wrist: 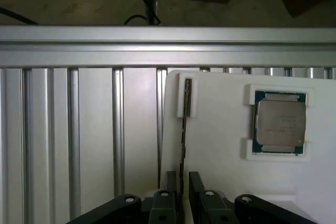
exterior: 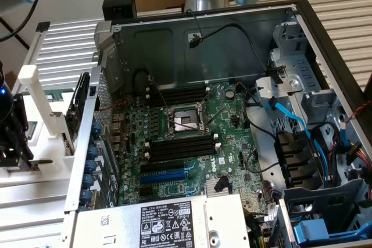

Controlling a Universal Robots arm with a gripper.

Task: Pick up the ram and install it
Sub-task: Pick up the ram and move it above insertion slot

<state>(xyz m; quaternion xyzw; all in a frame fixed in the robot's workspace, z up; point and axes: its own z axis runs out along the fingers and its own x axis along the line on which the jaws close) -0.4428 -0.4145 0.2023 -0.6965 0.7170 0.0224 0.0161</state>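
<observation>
An open computer case lies on the ribbed metal surface. Its motherboard carries black memory slots and a blue slot. Outside the case, at the exterior view's left, a white holder keeps a processor chip and the ram, which stands on edge. The case's side wall stands between the ram and the slots. The pincer hangs low over the holder, its fingers nearly closed either side of the ram and gripping nothing.
</observation>
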